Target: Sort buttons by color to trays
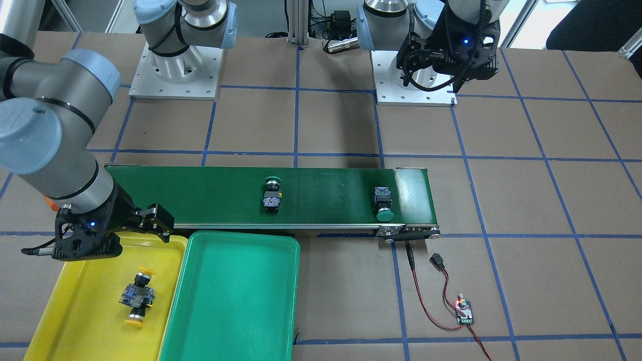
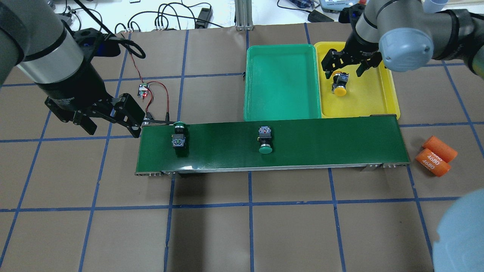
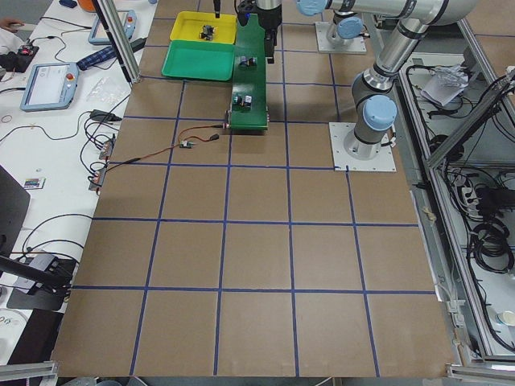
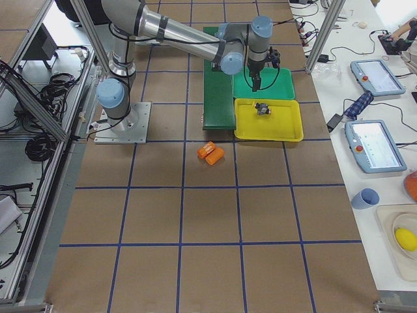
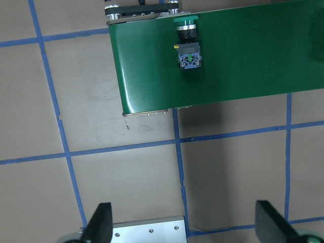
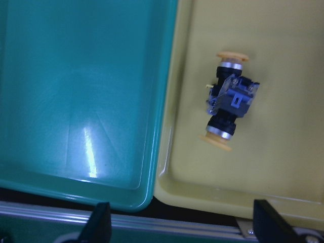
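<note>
Yellow on yellow: the yellow tray (image 2: 372, 102), near the table's (image 2: 249, 226) far edge on the robot's right, holds both yellow buttons (image 6: 230, 101), which lie touching with their caps pointing opposite ways. I see the right gripper (image 2: 346, 68) hanging above them, jaws spread, gripping nothing. The green tray (image 2: 281, 83) sits right against the yellow one. Two green buttons lie on the conveyor belt (image 2: 321, 143), one (image 2: 178, 138) near its left end, the other (image 2: 265, 140) mid-belt. The left gripper (image 2: 111, 128) hovers off that left end, fingers parted, empty.
</note>
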Controlling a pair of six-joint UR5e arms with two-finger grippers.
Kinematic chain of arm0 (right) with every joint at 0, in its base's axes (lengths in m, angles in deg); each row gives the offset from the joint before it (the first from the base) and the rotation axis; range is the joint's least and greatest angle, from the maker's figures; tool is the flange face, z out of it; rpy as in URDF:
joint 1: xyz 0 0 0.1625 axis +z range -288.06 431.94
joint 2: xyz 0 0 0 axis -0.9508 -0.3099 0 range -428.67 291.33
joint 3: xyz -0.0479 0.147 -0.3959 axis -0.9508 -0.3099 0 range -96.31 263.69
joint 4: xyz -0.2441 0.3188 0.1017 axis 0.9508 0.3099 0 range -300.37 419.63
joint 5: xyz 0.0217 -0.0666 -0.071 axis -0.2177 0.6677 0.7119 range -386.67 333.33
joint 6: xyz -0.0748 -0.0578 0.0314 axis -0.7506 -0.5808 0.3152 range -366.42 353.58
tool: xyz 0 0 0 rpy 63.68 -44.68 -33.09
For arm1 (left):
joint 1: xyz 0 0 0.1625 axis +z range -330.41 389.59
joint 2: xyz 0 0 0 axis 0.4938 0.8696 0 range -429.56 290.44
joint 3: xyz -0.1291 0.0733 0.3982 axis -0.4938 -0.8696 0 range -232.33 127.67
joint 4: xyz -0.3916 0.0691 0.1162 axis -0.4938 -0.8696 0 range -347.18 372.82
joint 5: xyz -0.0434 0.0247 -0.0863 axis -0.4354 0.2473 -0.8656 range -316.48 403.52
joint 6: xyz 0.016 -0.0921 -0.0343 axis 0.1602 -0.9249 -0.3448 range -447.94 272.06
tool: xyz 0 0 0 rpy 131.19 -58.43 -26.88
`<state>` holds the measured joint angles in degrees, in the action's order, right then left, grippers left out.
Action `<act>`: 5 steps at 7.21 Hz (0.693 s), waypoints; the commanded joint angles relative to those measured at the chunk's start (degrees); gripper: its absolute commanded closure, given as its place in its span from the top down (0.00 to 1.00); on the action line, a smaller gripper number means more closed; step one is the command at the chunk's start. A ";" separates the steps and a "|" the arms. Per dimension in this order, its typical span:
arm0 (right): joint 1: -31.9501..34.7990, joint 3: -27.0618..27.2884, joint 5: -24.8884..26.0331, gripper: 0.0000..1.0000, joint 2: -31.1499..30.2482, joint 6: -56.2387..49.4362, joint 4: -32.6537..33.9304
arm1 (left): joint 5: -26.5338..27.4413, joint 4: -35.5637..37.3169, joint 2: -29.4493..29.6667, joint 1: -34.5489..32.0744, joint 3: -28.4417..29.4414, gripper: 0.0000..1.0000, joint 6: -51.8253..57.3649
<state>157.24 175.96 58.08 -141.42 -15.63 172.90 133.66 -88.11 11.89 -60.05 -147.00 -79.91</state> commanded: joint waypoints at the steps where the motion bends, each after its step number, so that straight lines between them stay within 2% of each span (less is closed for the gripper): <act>1: 3.02 4.23 0.33 1.00 -5.45 1.74 -0.59 | 0.29 1.70 0.37 -1.06 -0.69 1.00 -0.38; 5: 4.00 15.64 0.68 1.00 -8.98 2.45 1.42 | 0.73 3.29 -0.06 -1.15 -0.78 1.00 0.31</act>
<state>161.35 188.75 58.75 -149.45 -13.15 173.52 134.20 -84.80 12.05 -61.17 -147.80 -80.01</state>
